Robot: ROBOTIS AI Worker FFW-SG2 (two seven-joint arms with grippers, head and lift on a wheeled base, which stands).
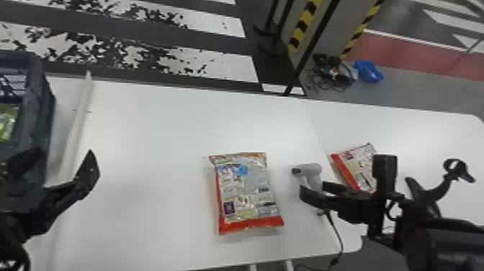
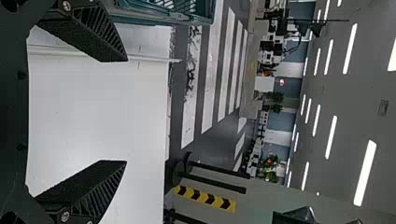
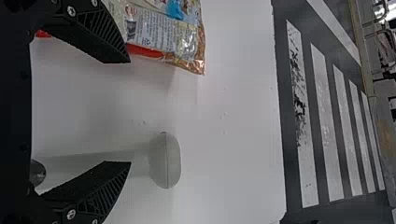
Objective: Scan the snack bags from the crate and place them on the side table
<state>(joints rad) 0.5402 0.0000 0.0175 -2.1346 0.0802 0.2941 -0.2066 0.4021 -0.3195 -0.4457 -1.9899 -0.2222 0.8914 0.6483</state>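
L end effector (image 1: 67, 154) open, lower L, R end effector (image 1: 312, 189) open, lower R, head cam

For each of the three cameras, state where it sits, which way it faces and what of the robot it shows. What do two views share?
Head view: on the head, facing forward and down at the table; both arms show, with left gripper and right gripper.
Left wrist view: on the left wrist, facing past its own gripper across the table to striped floor and ceiling.
Right wrist view: on the right wrist, facing past its own gripper over the table.
Shared: head and right wrist views show the middle bag and scanner.
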